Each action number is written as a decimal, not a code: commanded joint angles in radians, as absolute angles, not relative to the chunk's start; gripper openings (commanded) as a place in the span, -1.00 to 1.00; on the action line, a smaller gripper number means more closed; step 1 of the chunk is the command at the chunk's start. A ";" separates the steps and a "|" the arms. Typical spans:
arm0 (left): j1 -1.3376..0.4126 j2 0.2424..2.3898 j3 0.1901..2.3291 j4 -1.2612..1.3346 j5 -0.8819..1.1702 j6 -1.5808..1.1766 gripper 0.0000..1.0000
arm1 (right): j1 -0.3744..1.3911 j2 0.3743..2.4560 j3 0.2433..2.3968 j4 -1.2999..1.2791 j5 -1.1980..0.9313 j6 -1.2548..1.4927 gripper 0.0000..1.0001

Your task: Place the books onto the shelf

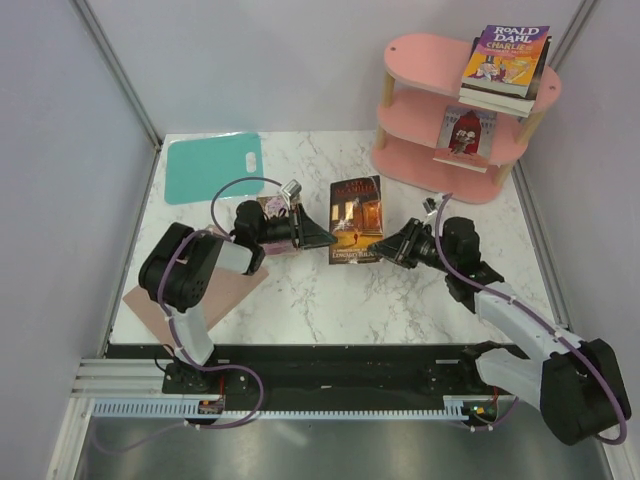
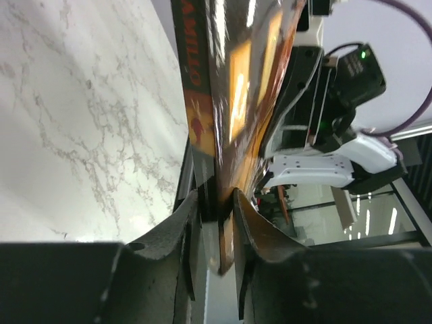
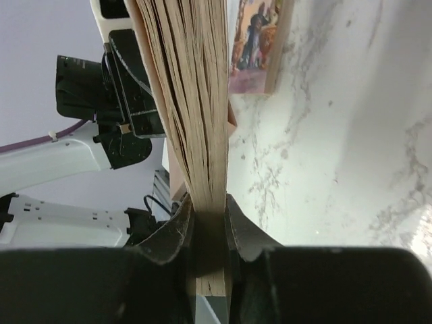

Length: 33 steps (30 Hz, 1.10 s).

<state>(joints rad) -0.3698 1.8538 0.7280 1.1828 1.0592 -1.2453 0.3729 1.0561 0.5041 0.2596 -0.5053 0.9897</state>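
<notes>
The dark paperback (image 1: 356, 218) is seen at the middle of the tabletop (image 1: 330, 300), well short of the pink shelf (image 1: 420, 160). Its page edge is pinched by the right tool (image 1: 384, 247). Its spine is narrowly flanked by the left tool (image 1: 327, 236), but whether it is gripped cannot be told.

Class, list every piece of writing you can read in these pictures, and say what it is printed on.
"ROALD DAHL" and "CHARLIE": purple-orange paperback on the pink shelf's top board.
"MILLO": cut-off spine of the dark paperback.
Its cover and the middle-board book: too small.
</notes>
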 commanded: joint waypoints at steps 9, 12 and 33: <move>-0.360 1.847 0.545 1.247 1.094 -1.108 -0.20 | 0.058 1.034 0.655 0.221 -0.705 0.868 -1.00; -0.360 1.848 0.505 1.276 1.089 -1.108 -0.07 | 0.060 1.052 0.695 0.219 -0.758 0.858 -1.00; -0.379 1.905 0.341 1.623 1.032 -1.181 0.71 | -0.152 1.177 0.870 0.209 -0.893 0.847 -1.00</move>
